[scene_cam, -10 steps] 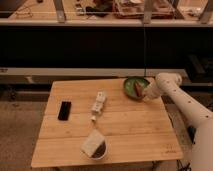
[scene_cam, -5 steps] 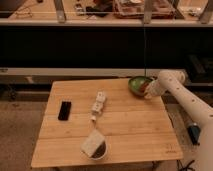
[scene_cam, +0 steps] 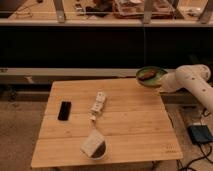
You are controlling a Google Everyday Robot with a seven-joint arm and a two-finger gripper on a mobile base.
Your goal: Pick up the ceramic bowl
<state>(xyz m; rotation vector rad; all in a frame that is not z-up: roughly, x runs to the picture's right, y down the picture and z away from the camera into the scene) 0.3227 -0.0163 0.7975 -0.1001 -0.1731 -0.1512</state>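
Note:
The ceramic bowl [scene_cam: 150, 76] is round, shallow and green, with a loose reddish-brown object inside. It hangs tilted in the air above the far right corner of the wooden table [scene_cam: 130, 130]. My gripper [scene_cam: 163, 83] is at the bowl's right rim, shut on it, and the white arm [scene_cam: 194, 82] reaches in from the right.
On the table lie a black phone [scene_cam: 64, 110] at the left, a white oblong object [scene_cam: 98, 104] in the middle, and a small white bowl with a dark inside [scene_cam: 94, 146] near the front edge. A dark counter runs behind. A dark box [scene_cam: 200, 134] with cables lies on the floor at the right.
The green bowl has come up off the table and moved right and back with my gripper. The other things have not moved.

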